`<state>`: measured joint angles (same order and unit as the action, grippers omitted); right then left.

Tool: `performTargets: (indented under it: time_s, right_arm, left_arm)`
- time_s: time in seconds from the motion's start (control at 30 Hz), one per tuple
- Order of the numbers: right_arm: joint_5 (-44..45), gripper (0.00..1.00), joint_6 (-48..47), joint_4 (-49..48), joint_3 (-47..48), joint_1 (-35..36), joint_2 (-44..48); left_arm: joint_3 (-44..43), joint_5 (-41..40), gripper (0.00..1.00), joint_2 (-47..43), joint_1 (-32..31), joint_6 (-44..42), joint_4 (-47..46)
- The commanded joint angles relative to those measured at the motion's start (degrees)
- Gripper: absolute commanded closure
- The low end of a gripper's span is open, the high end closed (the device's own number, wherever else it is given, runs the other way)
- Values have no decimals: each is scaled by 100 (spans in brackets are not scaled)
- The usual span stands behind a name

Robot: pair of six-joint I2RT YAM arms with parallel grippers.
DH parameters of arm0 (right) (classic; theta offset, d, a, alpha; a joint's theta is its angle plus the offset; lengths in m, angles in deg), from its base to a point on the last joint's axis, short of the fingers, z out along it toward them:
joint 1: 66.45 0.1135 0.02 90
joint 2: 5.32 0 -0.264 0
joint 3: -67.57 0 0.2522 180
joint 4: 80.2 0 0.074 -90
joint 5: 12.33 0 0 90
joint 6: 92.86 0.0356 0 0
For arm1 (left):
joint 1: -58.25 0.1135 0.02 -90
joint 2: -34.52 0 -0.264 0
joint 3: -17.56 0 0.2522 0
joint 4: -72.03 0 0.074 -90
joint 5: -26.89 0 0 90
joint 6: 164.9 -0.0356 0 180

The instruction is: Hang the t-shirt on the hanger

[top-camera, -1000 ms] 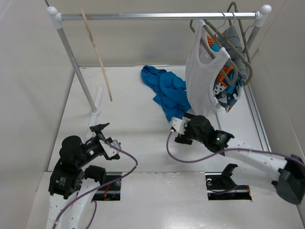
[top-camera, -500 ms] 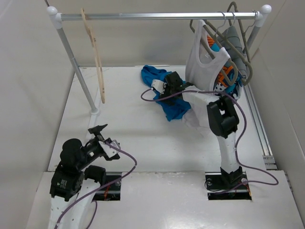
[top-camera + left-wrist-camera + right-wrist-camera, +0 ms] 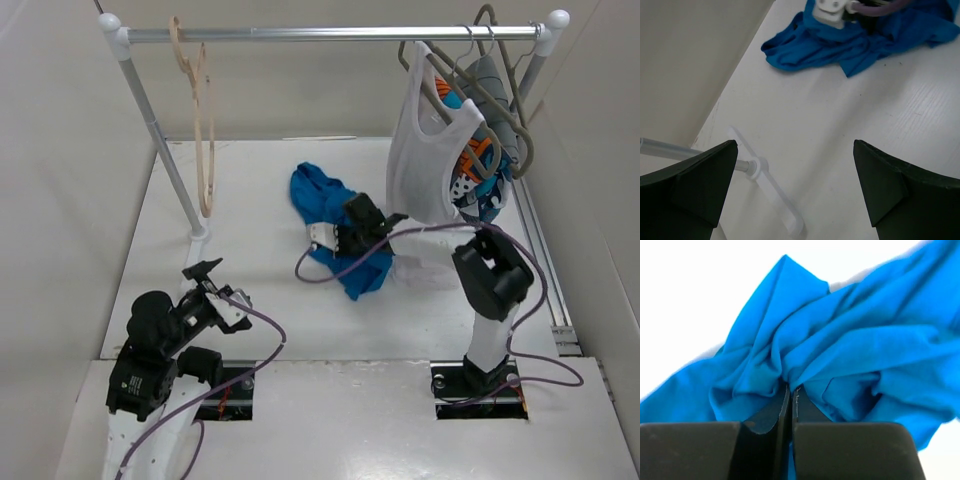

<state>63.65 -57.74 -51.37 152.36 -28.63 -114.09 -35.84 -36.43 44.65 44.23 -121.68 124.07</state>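
The bright blue t-shirt (image 3: pixel 318 200) lies crumpled on the white table, also seen in the left wrist view (image 3: pixel 855 42) and filling the right wrist view (image 3: pixel 850 345). My right gripper (image 3: pixel 345 232) is shut on a fold of the t-shirt, jaws pressed together with cloth bunched at their tips (image 3: pixel 791 388). The beige hanger (image 3: pixel 200 130) hangs by its hook from the left end of the rail. My left gripper (image 3: pixel 215 285) sits at the near left with its jaws wide open and nothing between them (image 3: pixel 795 185).
A metal clothes rail (image 3: pixel 330 34) spans the back, its left post foot (image 3: pixel 765 185) on the table. A white tank top (image 3: pixel 425 150) and a patterned garment (image 3: pixel 480 190) hang on grey hangers at the right end.
My right gripper swung onto the t-shirt, shut on it, and dragged the cloth toward the near left. The beige hanger has swung on the rail. The left arm stayed put.
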Motion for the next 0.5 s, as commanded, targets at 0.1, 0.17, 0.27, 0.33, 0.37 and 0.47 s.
performTargets:
  time_s: [0.1,0.17,0.27,0.33,0.37,0.47]
  right_arm:
    - [-857,97,344,-479,-1809,910,1768]
    - [-804,61,652,-479,-2276,981,2148]
    - [-734,0,882,-392,-2418,1043,2851]
    - [-410,0,970,-198,-2182,1043,3298]
    - [-147,0,970,-84,-2076,1043,3405]
    - [242,0,970,75,-1575,1043,3547]
  left_arm:
    - [26,39,0,16,5,196,-348]
    - [-43,109,0,-55,5,196,-348]
    - [-420,424,0,-125,5,-58,90]
    - [-728,715,0,-125,5,-523,529]
    - [-1078,1012,0,-12,5,-707,1044]
    - [-1635,1358,0,217,5,-1070,1778]
